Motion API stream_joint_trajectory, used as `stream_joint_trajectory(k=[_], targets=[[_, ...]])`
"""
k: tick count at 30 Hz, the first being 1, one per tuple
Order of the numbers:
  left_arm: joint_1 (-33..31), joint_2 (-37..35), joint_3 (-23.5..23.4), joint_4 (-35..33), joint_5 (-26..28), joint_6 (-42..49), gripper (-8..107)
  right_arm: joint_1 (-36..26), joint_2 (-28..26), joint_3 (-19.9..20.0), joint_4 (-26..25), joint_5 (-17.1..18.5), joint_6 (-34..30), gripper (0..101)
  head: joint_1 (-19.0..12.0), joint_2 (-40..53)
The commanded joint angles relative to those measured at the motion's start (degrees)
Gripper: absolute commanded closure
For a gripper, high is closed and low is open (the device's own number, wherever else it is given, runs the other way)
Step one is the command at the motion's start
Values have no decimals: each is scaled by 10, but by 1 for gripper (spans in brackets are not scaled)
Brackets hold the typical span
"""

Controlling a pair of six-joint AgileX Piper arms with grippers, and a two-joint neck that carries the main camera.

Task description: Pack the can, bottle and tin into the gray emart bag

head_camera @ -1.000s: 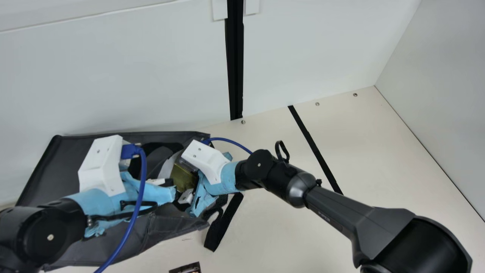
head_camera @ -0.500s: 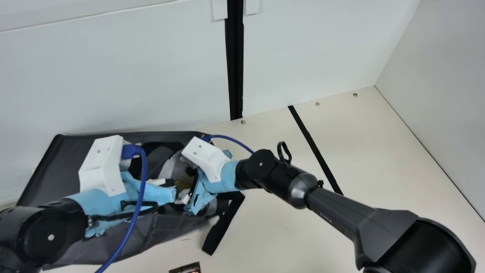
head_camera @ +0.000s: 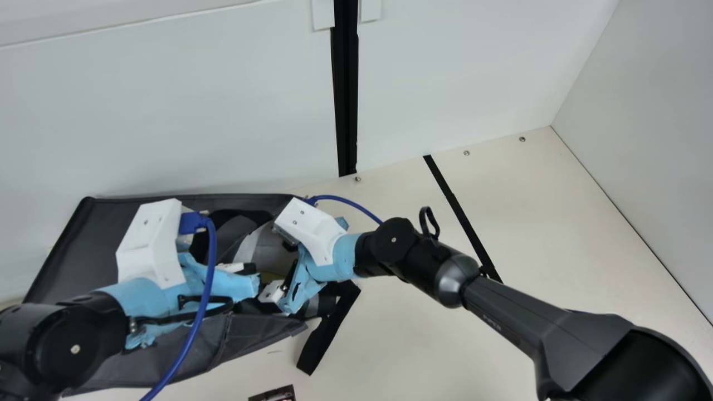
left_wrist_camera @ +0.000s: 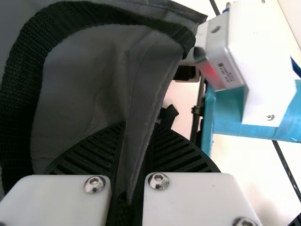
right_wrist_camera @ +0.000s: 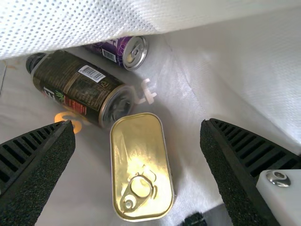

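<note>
The gray bag [head_camera: 78, 239] lies at the left of the main view. My left gripper [head_camera: 250, 273] is at its opening; in the left wrist view the left gripper [left_wrist_camera: 137, 134] is shut on a fold of the bag's edge [left_wrist_camera: 143, 108]. My right gripper [head_camera: 284, 289] is at the bag's right end, and in the right wrist view the right gripper [right_wrist_camera: 138, 125] stands open. Beyond its parted fingers the gold tin [right_wrist_camera: 141, 160] lies on the pale lining, beside the dark bottle [right_wrist_camera: 77, 84]. Farther off is the purple can [right_wrist_camera: 127, 49], partly covered by lining.
A black strap [head_camera: 328, 328] hangs from the bag's right end onto the table [head_camera: 423, 340]. Some dark printed item [head_camera: 274, 394] shows at the front edge. Pale walls [head_camera: 167, 111] stand behind and at the right.
The gold tin has left my right gripper and dropped lower into the bag. The right arm has since shifted slightly to the right. My left arm has kept nearly still.
</note>
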Motion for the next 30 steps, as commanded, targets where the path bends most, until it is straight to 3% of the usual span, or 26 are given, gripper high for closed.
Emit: stream_joint_trajectory(k=[1,30], targets=[[0,0,0,0,0,0,89,-3,-5,4,-1,1,-1,10,-13,0],[0,0,0,0,0,0,89,-75,-141,93,-39,9,31,10,-13,0]])
